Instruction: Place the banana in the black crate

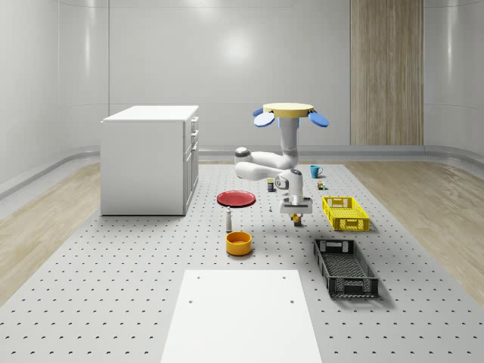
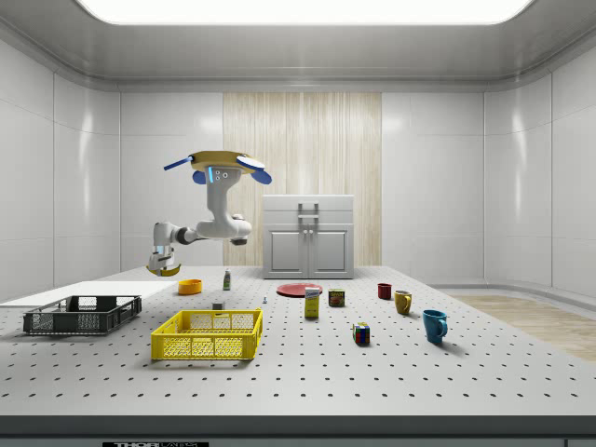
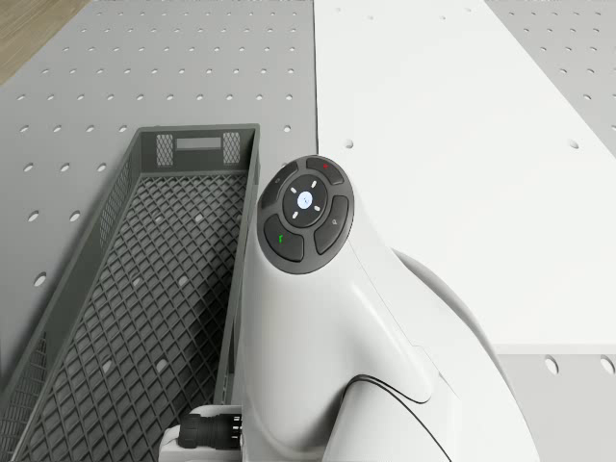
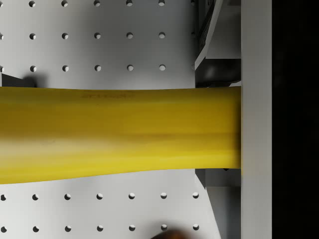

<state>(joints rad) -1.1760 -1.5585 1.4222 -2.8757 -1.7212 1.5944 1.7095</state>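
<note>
My gripper (image 1: 296,214) pinches the banana (image 4: 114,132) across its middle, its long axis crosswise to my fingers. I hover above the floor beside the yellow crate (image 1: 345,212). The black crate (image 1: 345,266) lies ahead and below, not yet under the banana.

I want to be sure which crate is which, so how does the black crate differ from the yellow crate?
The black crate is dark and appears longer and narrower; the yellow crate is bright and looks shorter and wider. In the whole-scene view the black crate lies nearer the camera, the yellow crate behind it. In the side view the black crate is left of the yellow crate. Both are open-topped, lattice-walled and look empty.
</note>
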